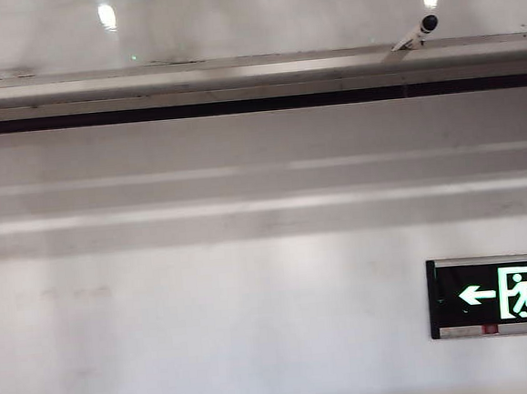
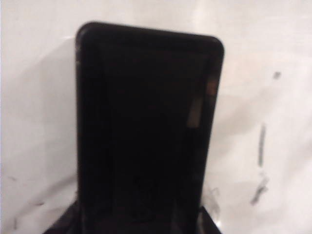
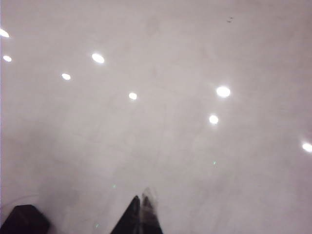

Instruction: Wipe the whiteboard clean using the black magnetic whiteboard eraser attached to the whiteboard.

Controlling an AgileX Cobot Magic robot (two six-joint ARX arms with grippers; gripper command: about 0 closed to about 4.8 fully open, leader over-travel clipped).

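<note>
- We see the matte wall [image 1: 255,325] filling the exterior view, the grey ledge [image 1: 236,79] and ceiling above it.
- A green arrow-and-running-figure exit sign [image 1: 496,295] hangs lower right.
- Our left gripper [image 2: 139,226] is clamped on the black eraser [image 2: 146,131] against the smeared board.
- Our right gripper [image 3: 140,217], fingers together, faces the ceiling.
</note>
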